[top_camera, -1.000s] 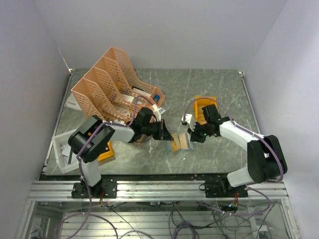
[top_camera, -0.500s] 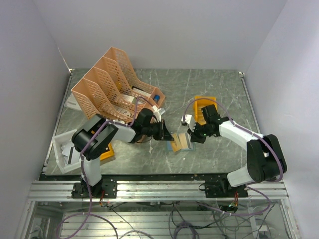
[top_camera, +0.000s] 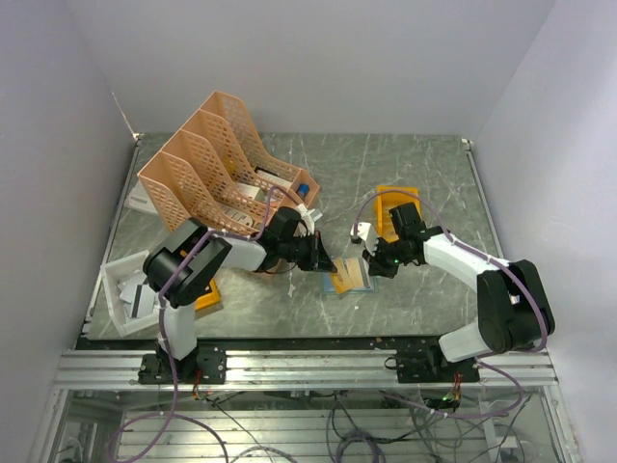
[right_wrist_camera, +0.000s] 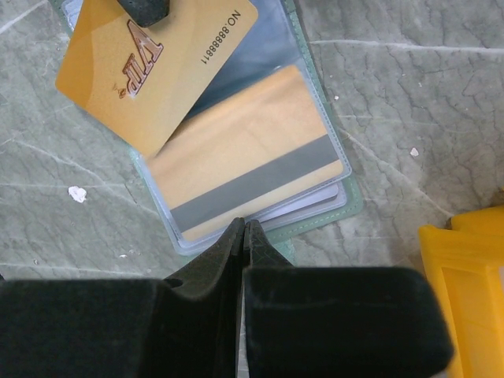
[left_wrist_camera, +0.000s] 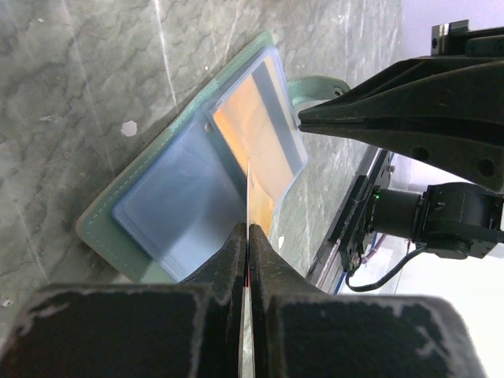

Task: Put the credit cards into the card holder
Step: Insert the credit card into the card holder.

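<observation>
Grey-green marbled stone forms the bench (top_camera: 424,174), with a peach lattice file rack (top_camera: 202,164) at its far left and an orange plastic bin (top_camera: 393,196) towards the right. Between the two arms lies the card holder (left_wrist_camera: 157,213), opened flat, its soft green cover edged with stitching and its glossy clear sleeves facing up. One sleeve holds a gold card with a dark magnetic stripe (right_wrist_camera: 244,169). The left pincer (left_wrist_camera: 247,230) is clamped on a thin, rigid gold VIP card (right_wrist_camera: 150,71), whose corner overlaps the holder's sleeves. The right pincer (right_wrist_camera: 244,228) has its fingers together, tips at the holder's near edge; whether they pinch anything cannot be told.
</observation>
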Motion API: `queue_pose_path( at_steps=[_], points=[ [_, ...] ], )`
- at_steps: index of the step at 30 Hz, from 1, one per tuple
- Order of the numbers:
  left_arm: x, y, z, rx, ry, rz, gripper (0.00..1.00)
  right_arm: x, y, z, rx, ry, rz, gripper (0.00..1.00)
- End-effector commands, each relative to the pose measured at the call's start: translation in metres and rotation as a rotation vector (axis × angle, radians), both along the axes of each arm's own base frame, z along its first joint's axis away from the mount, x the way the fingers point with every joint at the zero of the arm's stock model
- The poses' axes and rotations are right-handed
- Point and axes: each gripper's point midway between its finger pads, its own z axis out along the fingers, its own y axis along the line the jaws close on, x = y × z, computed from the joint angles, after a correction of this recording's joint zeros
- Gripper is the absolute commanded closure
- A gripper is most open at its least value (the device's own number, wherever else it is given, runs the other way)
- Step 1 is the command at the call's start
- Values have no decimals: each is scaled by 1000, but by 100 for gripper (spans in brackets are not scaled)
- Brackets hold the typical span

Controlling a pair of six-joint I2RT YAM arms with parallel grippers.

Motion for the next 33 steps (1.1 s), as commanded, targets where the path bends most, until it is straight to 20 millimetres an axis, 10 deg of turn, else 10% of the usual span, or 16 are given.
queue_pose_path(
  at_steps=[1,33],
  points=[
    [6,8,-16,81,20,19,93,-1,0,-3,-14,7,8,100],
    [10,-3,-24,88,75,-8,93,-3,-1,-5,-22,10,20,100]
  ],
)
